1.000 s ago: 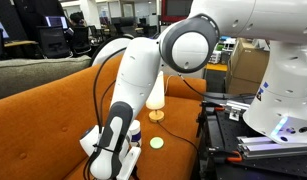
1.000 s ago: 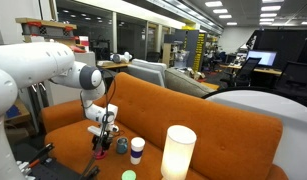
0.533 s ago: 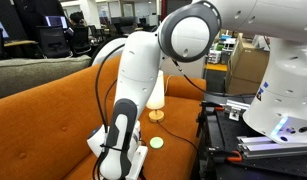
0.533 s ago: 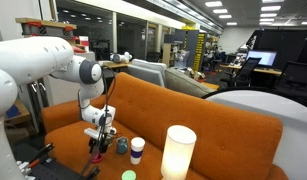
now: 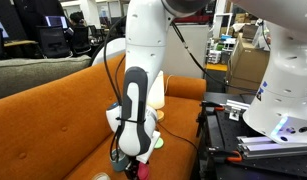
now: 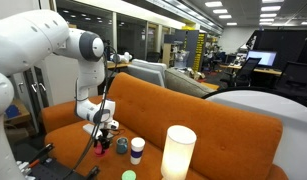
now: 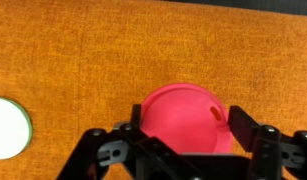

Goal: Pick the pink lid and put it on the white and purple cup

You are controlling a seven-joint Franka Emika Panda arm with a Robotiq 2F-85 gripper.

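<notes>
- The tool (image 7: 188, 126) is barely closed, held wide by the small round pink lid (image 7: 183, 112), with the orange fabric sofa seat (image 7: 83, 50) beneath it.
- The small white and purple cup (image 6: 137, 150) stands upright on the seat near the tool, with a squat grey-teal cup (image 6: 121, 146) between them.

Orange fabric sofa seat (image 7: 83, 50) is lying open around the black gripper (image 6: 101, 138), which is clamping the round pink lid (image 7: 183, 115). A squat grey-teal cup (image 6: 121, 146) is standing between it and the small white and purple cup (image 6: 137, 149). A tall white lamp shade (image 6: 178, 152) is crowding the far side.
</notes>
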